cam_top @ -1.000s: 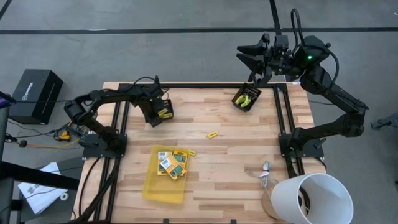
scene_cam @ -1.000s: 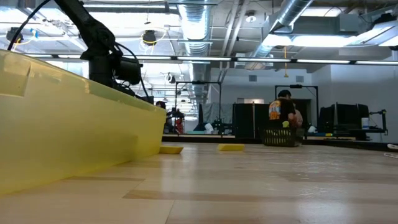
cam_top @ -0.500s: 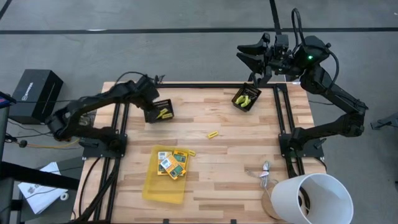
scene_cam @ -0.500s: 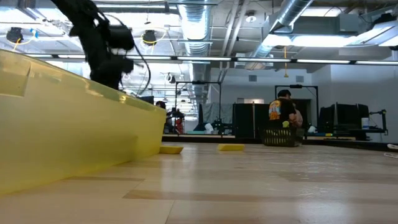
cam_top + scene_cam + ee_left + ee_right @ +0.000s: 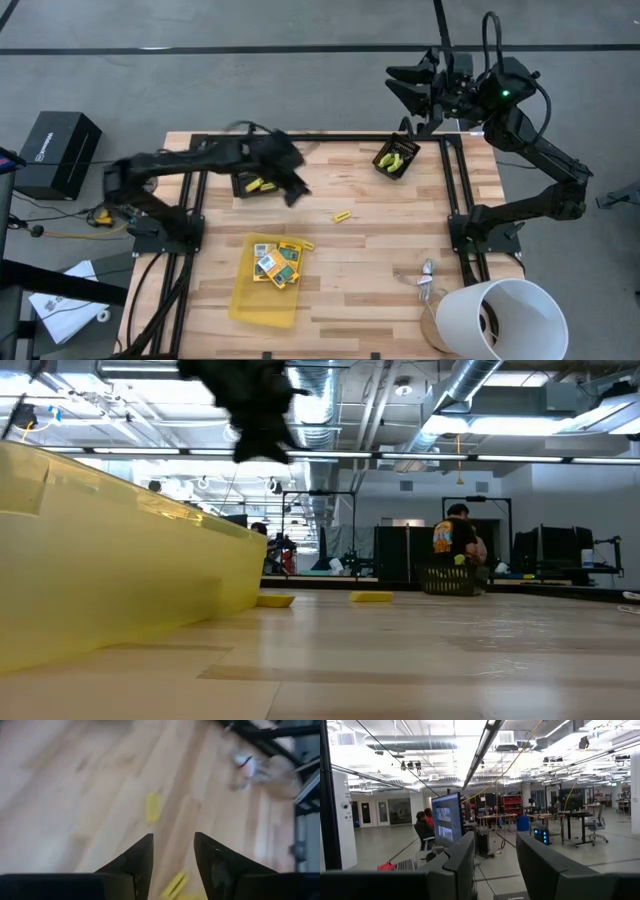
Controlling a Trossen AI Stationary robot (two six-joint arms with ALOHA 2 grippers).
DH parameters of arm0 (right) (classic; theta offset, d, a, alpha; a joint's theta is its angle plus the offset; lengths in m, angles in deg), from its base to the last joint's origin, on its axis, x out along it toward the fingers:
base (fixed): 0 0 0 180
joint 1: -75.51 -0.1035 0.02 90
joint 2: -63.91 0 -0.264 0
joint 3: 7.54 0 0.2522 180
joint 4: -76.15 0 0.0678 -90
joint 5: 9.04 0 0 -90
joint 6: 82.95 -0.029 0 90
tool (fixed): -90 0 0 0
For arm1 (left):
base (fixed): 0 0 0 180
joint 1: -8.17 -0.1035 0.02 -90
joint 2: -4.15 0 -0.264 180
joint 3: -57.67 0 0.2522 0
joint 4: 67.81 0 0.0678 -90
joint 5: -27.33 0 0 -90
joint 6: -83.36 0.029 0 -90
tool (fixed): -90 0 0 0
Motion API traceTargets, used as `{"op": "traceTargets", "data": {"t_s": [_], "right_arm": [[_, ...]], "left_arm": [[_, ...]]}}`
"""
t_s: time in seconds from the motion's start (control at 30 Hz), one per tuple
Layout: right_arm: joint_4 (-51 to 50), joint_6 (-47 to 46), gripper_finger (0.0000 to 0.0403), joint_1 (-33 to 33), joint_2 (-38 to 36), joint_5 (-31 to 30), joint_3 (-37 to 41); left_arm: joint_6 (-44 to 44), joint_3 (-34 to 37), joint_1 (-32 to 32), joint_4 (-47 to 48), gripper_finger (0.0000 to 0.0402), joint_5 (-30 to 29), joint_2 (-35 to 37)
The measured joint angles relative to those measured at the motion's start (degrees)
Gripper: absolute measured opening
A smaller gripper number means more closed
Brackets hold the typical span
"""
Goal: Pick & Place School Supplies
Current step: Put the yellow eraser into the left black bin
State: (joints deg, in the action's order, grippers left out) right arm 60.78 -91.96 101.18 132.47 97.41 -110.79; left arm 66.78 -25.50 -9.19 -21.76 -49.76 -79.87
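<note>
High view – left gripper [image 5: 296, 190] open above table [image 5: 380, 240], yellow stick [image 5: 342, 216] nearby

The whole counter [image 5: 380, 270] is seen from straight overhead in the high view, while the low view is set at counter height beside the yellow tray [image 5: 110, 570], facing level into the room. The yellow stick [image 5: 152, 807] is shared by the high, low and downward-facing left wrist views; the right wrist view is aimed level across the room.
</note>
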Motion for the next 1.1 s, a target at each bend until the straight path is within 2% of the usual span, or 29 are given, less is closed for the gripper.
{"op": "traceTargets", "data": {"t_s": [0.2,0.47,0.77,1.1], "right_arm": [[-3.27,0.02,0.0140,0.00,-0.46,-0.01,0.04],[-9.10,1.83,0.0140,1.44,-2.47,0.00,0.04],[-19.55,2.66,0.0142,5.46,-6.16,-0.10,0.02],[-20.55,3.06,0.0141,7.10,-6.78,-0.02,-0.02]], "left_arm": [[-7.96,-6.83,5.52,-7.43,0.0138,-1.94,-13.00],[-9.39,-13.94,9.39,-8.42,0.0151,-3.75,-26.01],[-11.99,-14.49,8.97,-11.35,0.0152,-4.30,-32.86],[-11.91,-14.42,6.88,-13.27,0.0152,-4.37,-36.60]]}}
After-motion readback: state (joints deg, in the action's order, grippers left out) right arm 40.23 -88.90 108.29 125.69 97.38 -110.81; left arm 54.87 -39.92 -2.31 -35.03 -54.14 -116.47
